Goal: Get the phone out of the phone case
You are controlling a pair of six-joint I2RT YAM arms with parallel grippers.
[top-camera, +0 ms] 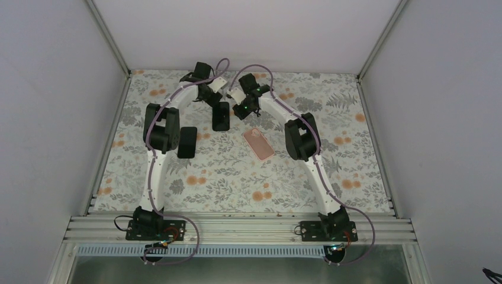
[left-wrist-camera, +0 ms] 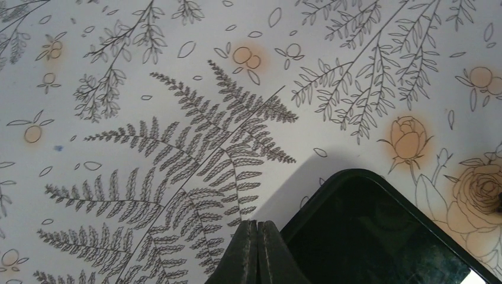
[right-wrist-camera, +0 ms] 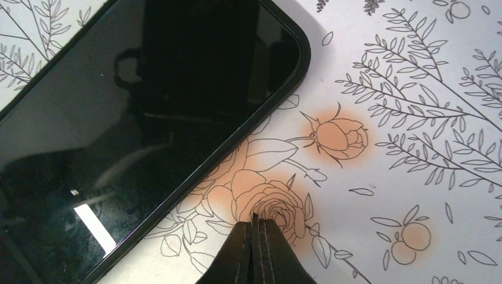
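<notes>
Top external: black phone (top-camera: 221,116) flat on floral table (top-camera: 355,165), between my two wrists | pink phone case (top-camera: 258,144) lies apart from it, nearer my bases | left gripper (left-wrist-camera: 258,251) pinched together, empty (phone corner just beside it) | right gripper (right-wrist-camera: 254,248) likewise together, empty, beside phone edge

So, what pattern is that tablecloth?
The tablecloth has grey ferns and orange flowers on white; left wrist view.

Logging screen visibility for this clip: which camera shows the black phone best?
The right wrist view: the black phone fills its upper left, with the screen and a rounded corner sharp and close. The left wrist view catches only one corner of it, at lower right. The top view shows it small and distant.
</notes>
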